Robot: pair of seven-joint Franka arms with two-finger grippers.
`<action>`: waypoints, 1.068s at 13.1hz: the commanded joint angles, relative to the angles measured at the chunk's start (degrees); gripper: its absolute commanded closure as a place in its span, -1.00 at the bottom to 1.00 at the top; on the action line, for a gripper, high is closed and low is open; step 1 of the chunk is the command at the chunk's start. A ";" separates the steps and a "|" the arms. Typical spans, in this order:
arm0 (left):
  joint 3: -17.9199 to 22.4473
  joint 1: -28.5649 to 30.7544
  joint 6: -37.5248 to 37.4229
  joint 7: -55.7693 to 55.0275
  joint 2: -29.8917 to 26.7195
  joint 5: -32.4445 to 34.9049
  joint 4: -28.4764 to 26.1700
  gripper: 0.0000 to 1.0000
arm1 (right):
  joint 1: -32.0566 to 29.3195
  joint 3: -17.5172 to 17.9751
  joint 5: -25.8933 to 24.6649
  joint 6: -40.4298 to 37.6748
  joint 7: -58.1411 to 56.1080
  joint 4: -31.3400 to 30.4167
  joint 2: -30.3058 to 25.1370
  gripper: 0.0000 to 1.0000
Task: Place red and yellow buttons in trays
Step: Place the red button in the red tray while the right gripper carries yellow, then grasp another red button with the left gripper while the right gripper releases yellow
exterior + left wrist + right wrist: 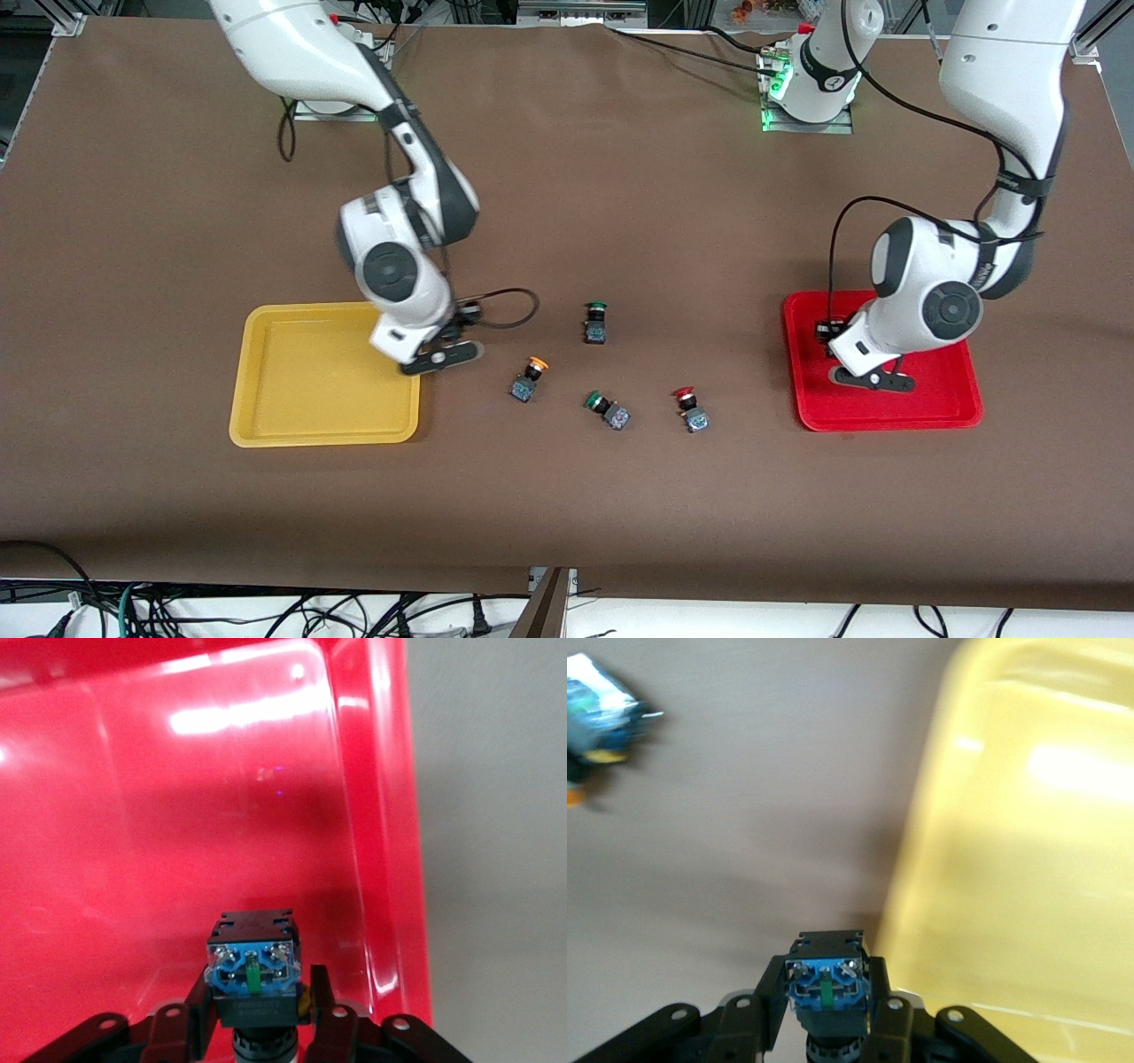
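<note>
Two small blue-grey-based push-button switches are pinched, one in my left gripper (pixel 257 1028) over the shallow red plastic tray (pixel 948 403) and one in my right gripper (pixel 824 1028) at the shallow yellow plastic tray's (pixel 292 425) rim, caps hidden but presumably colour-matched, ready to drop in.

No legible text, labels, brands or numbers anywhere. Left arm's dark band carries a line of light lettering, too small to read. Blue-grey square switch base (pixel 252 967) in left wrist view shows only screw terminals and a green tab, no readable marking; same for the base (pixel 826 981) in right wrist view.
</note>
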 commanded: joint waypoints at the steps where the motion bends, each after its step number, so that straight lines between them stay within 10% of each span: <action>1: -0.15 1.20 0.66 0.26 -3.72 1.08 -2.55 -1.00 | -2.79 -5.30 0.48 -2.79 -2.61 0.65 -0.11 1.00; 5: -1.55 0.06 -6.27 -0.53 -5.49 0.03 7.16 -1.00 | -13.34 -5.50 0.83 -0.33 -3.15 0.48 3.23 1.00; 9: -3.32 -6.17 -7.79 -10.25 6.34 -0.23 26.75 -1.00 | -16.87 -5.41 3.90 2.74 -2.88 0.39 6.13 1.00; 10: -3.32 -8.28 -7.79 -16.64 10.30 -1.46 31.68 -1.00 | -17.14 -5.50 3.99 2.93 -3.93 0.74 6.57 0.39; 11: -3.32 -10.38 -7.44 -24.28 13.56 -2.77 35.12 -1.00 | -17.23 -5.50 4.08 2.84 -4.20 0.74 6.40 -0.99; 14: -2.79 -14.97 -4.47 -36.46 19.03 -2.17 38.58 -1.00 | -15.83 -4.63 4.96 -0.92 -3.59 3.63 5.52 -1.00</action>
